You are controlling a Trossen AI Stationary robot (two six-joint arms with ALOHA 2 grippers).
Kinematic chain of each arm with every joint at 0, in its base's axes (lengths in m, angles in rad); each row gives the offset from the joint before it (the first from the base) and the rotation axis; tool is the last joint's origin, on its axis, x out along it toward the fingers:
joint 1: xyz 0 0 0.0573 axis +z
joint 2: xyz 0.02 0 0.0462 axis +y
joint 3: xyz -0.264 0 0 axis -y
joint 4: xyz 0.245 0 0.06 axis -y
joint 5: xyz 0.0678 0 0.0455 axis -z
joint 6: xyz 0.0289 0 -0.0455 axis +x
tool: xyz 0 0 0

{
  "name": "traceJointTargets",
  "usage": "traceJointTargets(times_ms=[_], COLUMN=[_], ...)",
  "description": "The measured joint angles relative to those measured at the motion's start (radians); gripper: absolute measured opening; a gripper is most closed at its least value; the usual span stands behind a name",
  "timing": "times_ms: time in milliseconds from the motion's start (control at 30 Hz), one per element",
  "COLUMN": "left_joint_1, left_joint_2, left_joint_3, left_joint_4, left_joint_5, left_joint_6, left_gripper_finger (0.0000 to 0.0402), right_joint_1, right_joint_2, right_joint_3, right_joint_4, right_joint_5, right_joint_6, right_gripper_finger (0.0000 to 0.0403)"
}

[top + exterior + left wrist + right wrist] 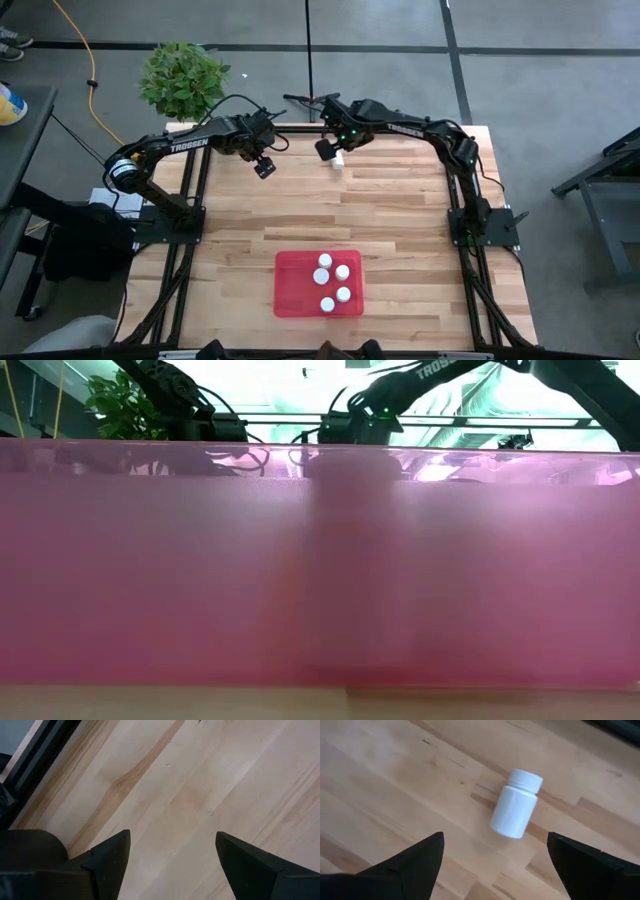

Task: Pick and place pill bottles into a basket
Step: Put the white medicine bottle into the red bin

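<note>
We're looking down on a pale wood counter over grey floor, with a leafy plant off the counter's 11 o'clock corner. The red basket sits toward 6 o'clock, five white-capped pill bottles clustered in its right half. From table height we see only the basket's wall filling the picture, arms above it. The left hand hangs over bare wood at 11 o'clock, fingers spread, empty. The right hand is released wide near 12 o'clock above the sixth bottle, which its wrist camera shows in all white, apart from both fingers. Open counter lies on every side of the basket.
</note>
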Motion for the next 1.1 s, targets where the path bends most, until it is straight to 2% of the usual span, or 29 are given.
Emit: traceJointTargets(times_ms=[400,1100], left_joint_1=[0.000,0.000], left_joint_2=[0.000,0.000], left_joint_3=[0.000,0.000], left_joint_4=[-0.016,-0.016], left_joint_5=[0.000,0.000], left_joint_6=[0.000,-0.008], left_gripper_finger=[0.0326,0.0326], right_joint_1=[-0.002,-0.051], right_joint_2=[0.114,0.120], right_joint_3=[0.000,0.001], right_joint_4=[-0.008,-0.028], right_joint_5=[-0.106,-0.126], right_joint_6=[0.025,0.122], right_gripper_finger=[0.0344,0.0344])
